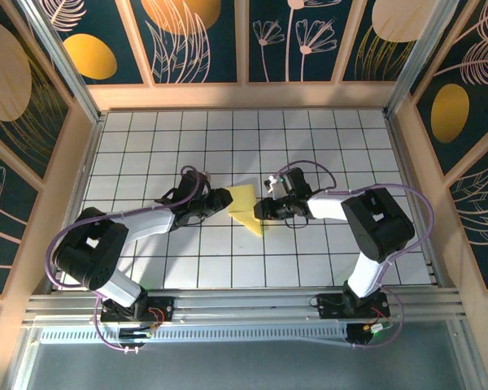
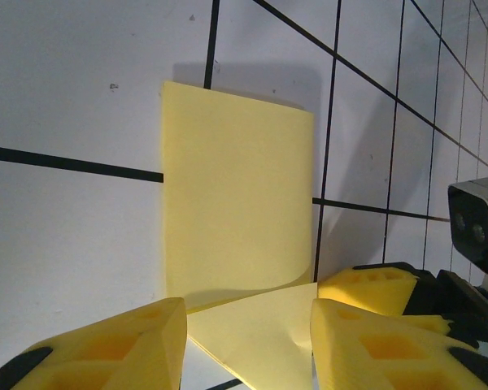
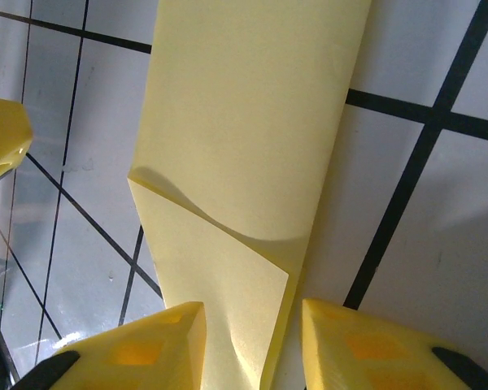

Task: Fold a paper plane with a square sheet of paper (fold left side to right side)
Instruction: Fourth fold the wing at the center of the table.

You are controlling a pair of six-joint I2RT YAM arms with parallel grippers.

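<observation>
We find the square sheet of paper [image 1: 244,208] lying partly folded near the middle of the white gridded tabletop [image 1: 325,146], directly between the two claws. From above it reads as a squarish upper part running down to a point towards the near side. In the wrist views one layer laps over another, and the bend where they meet looks rounded, not pressed flat. The left claw [image 2: 248,315] is released: its yellow fingers [image 2: 114,345] stand apart, with a corner of the sheet lying between them. The right claw [image 3: 252,313] is likewise unclenched, its fingers astride one folded edge with a gap on either side. The two claws nearly meet across the sheet. Open grid surrounds the paper on the far, left and right sides, bounded by a wooden rim [image 1: 244,96]. The fingertips are in view near the bottom of both wrist views, but we cannot tell whether they touch the tabletop.
</observation>
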